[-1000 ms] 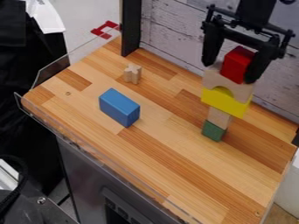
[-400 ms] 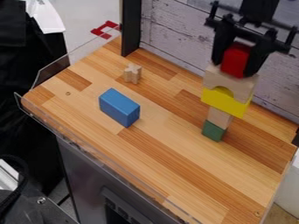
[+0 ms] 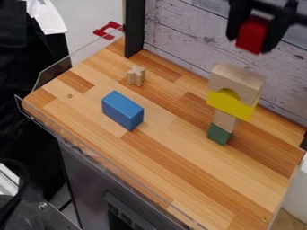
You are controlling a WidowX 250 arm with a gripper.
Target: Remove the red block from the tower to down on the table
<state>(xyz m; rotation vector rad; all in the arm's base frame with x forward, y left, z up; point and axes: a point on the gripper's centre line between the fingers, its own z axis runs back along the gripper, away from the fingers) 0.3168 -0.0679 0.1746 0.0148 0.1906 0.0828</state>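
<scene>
Reading from the left, the blue rectangular block [image 3: 122, 110] lies on the wooden tabletop [image 3: 180, 157], with the small cross-shaped wooden piece [image 3: 136, 76] standing behind it. Further right rises the tower: green block [image 3: 219, 134] at the base, plain wooden block [image 3: 225, 121] on that, then the yellow block [image 3: 234, 106], and the wooden arch [image 3: 239, 77] on top. Up and slightly right of the arch, apart from it, the black gripper [image 3: 250, 43] pinches the red block [image 3: 252, 34], one finger on either side. The block hangs directly between the fingertips, its long axis near upright with a slight lean, its lower end pointing down.

The coming move turns on the tower being just below and left of the load: the block probably needs to travel sideways past the arch before being lowered. The fingers cover the block's sides, the arm is cut off by the top edge, and the block's true height is hard to judge.
</scene>
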